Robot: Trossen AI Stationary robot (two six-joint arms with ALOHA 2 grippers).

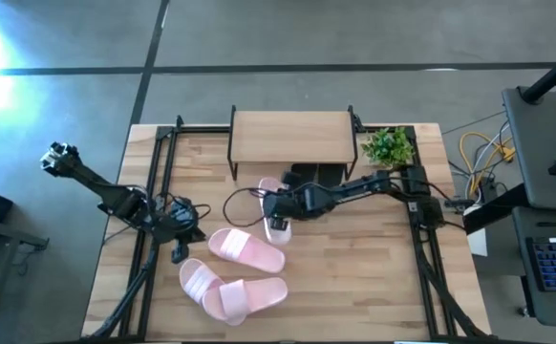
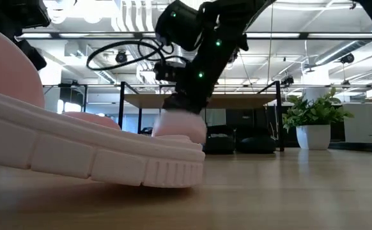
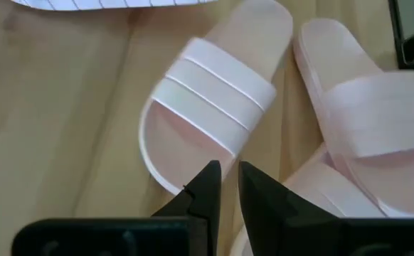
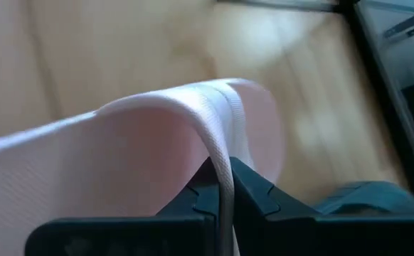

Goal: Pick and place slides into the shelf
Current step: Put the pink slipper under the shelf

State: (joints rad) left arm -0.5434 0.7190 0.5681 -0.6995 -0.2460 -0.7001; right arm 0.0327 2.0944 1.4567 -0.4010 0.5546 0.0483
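Observation:
My right gripper [image 1: 278, 208] is shut on a pale pink slide [image 1: 277, 227] in front of the shelf [image 1: 288, 137], a wood plank top on thin black legs at the table's far middle. Two black slides [image 1: 316, 175] lie just in front of and under the shelf. Three more pink slides lie on the table nearer the front: one [image 1: 247, 248] by itself, and two [image 1: 202, 282] [image 1: 251, 296] that overlap. My left gripper [image 1: 177, 252] is shut and empty, hovering just left of them and above a pink slide [image 3: 210, 107] in its wrist view. My right gripper pinches the pink slide's wide strap [image 4: 218, 124] at its edge, the strap running between the two fingers. The fingers come from above, slanting down. The slide hangs below the gripper [image 2: 179, 128]. The near slide hides its underside, so I cannot tell whether it is clear of the table.
A potted green plant [image 1: 388, 146] stands right of the shelf. Black frame rails [image 1: 154, 182] run along the table's left and right sides. A cable loop [image 1: 245, 201] hangs by the right gripper. A big pink slide [image 2: 84, 147] fills the low view's near left.

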